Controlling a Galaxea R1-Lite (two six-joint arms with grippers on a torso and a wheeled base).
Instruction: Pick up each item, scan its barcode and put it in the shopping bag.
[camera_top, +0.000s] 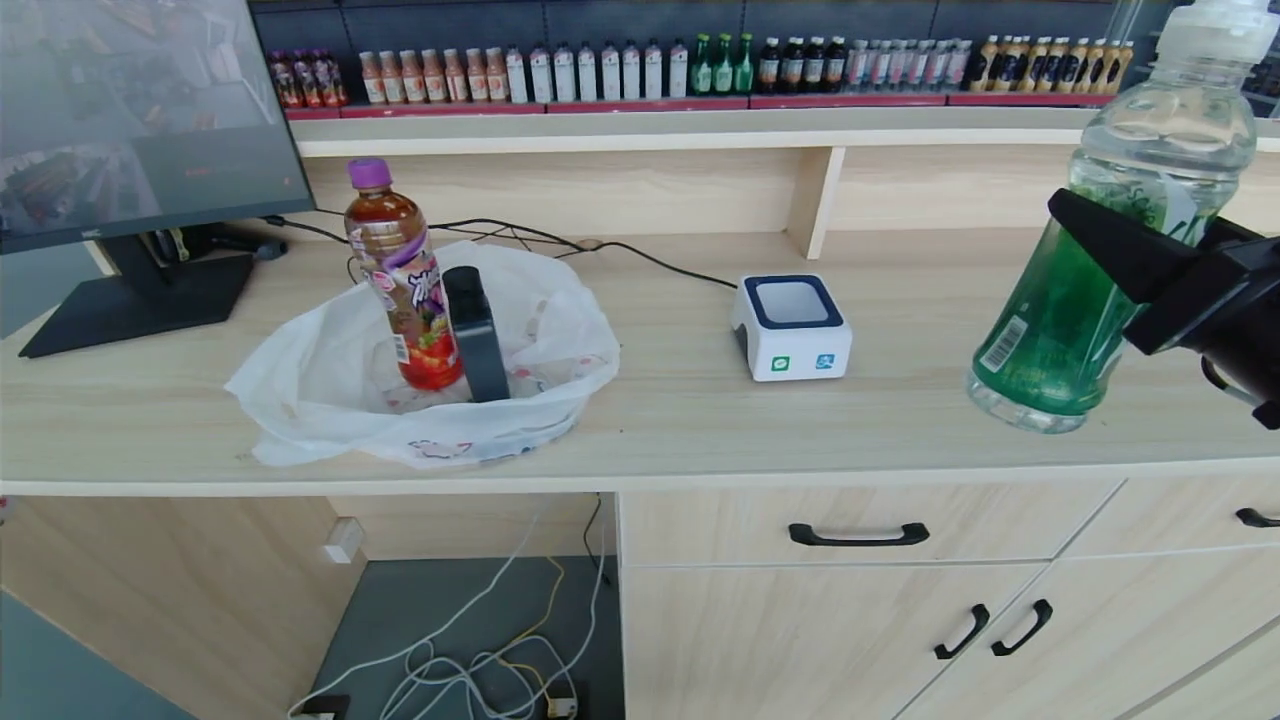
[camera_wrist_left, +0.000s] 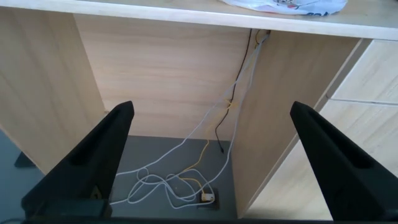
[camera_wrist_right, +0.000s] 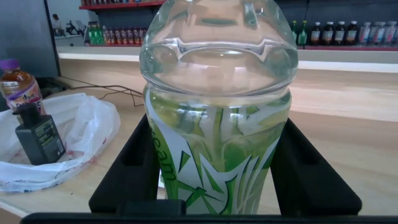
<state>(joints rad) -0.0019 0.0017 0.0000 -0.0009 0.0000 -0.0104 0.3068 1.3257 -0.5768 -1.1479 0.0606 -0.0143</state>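
Your right fingers (camera_top: 1120, 250) clamp the green bottle (camera_top: 1060, 330) mid-body, tilted, at 3 o'clock from the scanner (camera_top: 790, 325). It looks full, heavy and slick, so grip firmly. Your left fingers (camera_wrist_left: 99, 162) stand apart.

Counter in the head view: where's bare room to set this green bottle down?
Widest free patch: the counter between the scanner and the green bottle held at its right end. A narrower strip lies between the shopping bag and the scanner. Crowded: the bag, holding a tea bottle and a dark bottle, with cables behind it.
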